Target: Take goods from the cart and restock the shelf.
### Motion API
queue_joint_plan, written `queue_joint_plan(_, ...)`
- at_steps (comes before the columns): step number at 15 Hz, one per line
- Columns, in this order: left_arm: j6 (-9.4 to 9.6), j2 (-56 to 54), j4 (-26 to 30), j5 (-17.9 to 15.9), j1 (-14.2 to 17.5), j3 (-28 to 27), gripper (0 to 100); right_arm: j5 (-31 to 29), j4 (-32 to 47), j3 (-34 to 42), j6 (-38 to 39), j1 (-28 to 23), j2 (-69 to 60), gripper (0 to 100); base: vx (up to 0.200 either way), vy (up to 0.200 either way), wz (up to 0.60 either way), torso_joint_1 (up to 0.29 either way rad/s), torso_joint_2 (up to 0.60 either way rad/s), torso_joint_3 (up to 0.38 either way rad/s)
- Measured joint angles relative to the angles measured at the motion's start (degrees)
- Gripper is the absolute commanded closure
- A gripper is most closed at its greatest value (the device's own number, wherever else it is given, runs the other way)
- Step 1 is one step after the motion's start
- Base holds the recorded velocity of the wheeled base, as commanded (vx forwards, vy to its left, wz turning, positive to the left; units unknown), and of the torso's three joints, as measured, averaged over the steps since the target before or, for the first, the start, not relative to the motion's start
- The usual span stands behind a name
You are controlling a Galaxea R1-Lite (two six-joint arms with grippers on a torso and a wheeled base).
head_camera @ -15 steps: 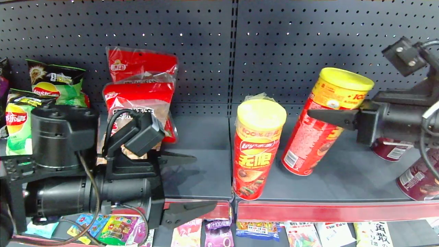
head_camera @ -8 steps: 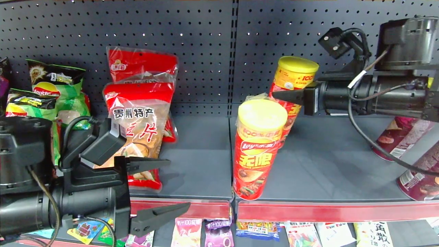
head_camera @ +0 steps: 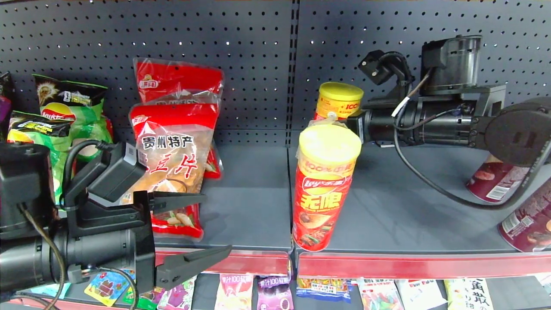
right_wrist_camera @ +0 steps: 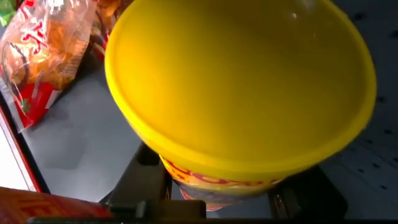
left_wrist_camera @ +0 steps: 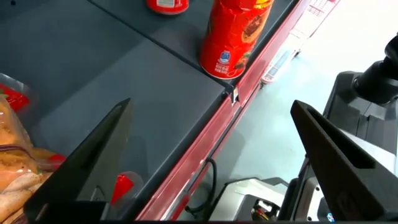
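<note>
Head view: right gripper (head_camera: 351, 122) pinched held canister (head_camera: 339, 103) just under yellow lid (head_camera: 340, 91), upper centre-right of frame, directly behind front canister (head_camera: 325, 185). Held canister's base hidden, so contact with shelf (head_camera: 409, 215) could not be told. Left gripper (head_camera: 217, 224) spread wide and empty, lower left, in front of peanut bag (head_camera: 174, 150).

Left wrist view: fingers (left_wrist_camera: 93, 162) wide apart over shelf lip; front canister upright near edge.

Right wrist view: lid close to lens, jaws pressed on body beneath.

Judgement: lower straight and upright, clear of front canister; release only once base sits flat.
</note>
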Motion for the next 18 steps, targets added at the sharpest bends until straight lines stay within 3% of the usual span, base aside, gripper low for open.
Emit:
queue_joint_plan(8,-1.10,0.0,0.0,-0.1,0.0,0.1,0,-0.2,-0.2,-1.2,0.4,1.1,1.9,100,0.000,0.000,0.00,0.000,0.00,0.000)
queue_joint_plan(9,-1.12,0.0,0.0,0.0,0.0,0.1,0,-0.3,-0.3,-1.0,0.4,1.1,2.0,0,0.000,0.000,0.00,0.000,0.00,0.000)
queue_joint_plan(13,-1.23,0.3,0.0,-0.2,0.0,0.1,0,-0.7,-0.1,0.9,0.4,1.3,0.8,0,0.000,0.000,0.00,0.000,0.00,0.000)
queue_joint_plan(18,-1.23,1.0,0.0,-0.3,0.0,-0.1,0,-3.6,-0.2,8.5,0.5,1.0,-4.5,0,0.000,0.000,0.00,0.000,0.00,0.000)
